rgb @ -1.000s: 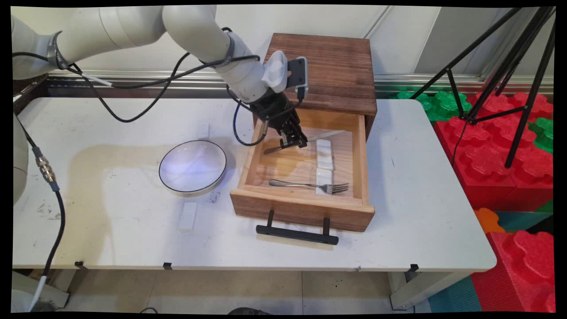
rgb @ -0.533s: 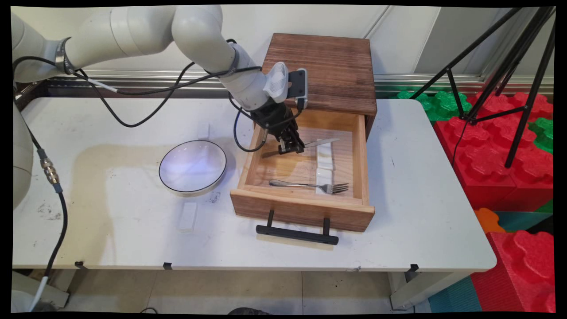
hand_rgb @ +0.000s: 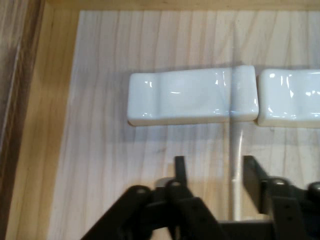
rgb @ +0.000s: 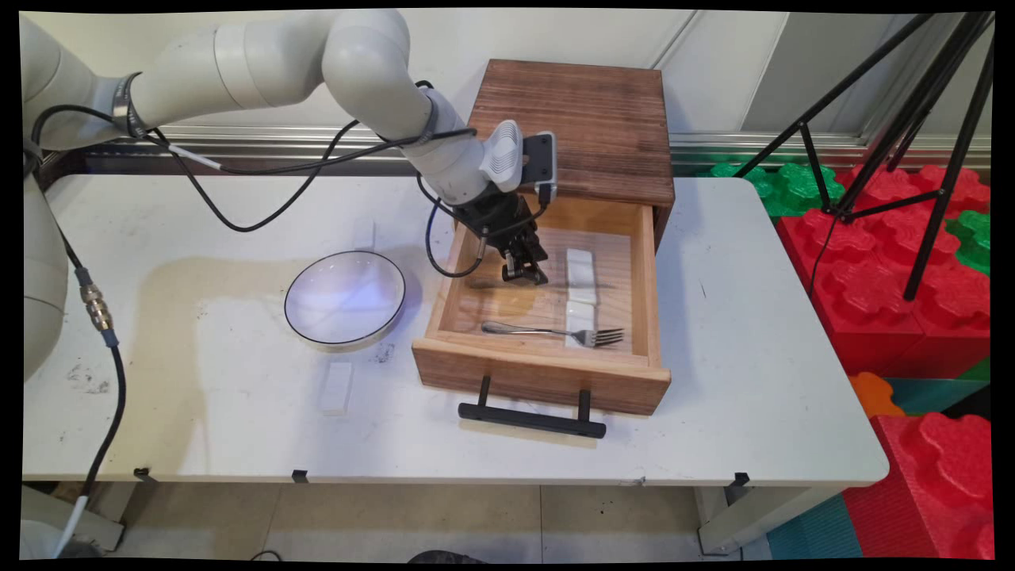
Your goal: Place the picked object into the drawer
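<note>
Lowered since a second ago, the gripper [rgb: 525,276] sits inside the pale wooden drawer [rgb: 644,277], fingers [hand_rgb: 180,167] now apart. Between them lies the slim metal knife [hand_rgb: 236,150], across a glossy white ceramic rest [hand_rgb: 185,97].

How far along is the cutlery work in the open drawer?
Done: the drawer is open, and the fork lies across the near rest. In hand: the knife lies across the far rest, between the open gripper fingers. Left: probably only lifting the gripper clear.
</note>
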`<state>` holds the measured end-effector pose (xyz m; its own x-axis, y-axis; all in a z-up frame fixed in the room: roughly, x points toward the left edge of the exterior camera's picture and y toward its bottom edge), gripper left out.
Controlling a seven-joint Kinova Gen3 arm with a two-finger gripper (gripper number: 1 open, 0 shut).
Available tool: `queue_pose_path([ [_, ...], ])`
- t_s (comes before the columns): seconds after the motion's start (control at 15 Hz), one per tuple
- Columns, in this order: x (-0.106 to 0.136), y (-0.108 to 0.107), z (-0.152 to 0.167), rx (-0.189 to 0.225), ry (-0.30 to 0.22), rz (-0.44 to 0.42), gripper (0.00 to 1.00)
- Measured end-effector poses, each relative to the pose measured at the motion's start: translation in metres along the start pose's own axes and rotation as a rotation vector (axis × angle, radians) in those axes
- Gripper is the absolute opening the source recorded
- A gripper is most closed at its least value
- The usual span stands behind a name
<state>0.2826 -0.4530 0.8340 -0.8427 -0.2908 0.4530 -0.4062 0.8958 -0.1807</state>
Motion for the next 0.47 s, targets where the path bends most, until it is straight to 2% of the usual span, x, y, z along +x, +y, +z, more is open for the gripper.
queue_pose_path([
  [0.47,0.0016,-0.0005,0.0031,0.011,0.010,-0.015,1.00],
])
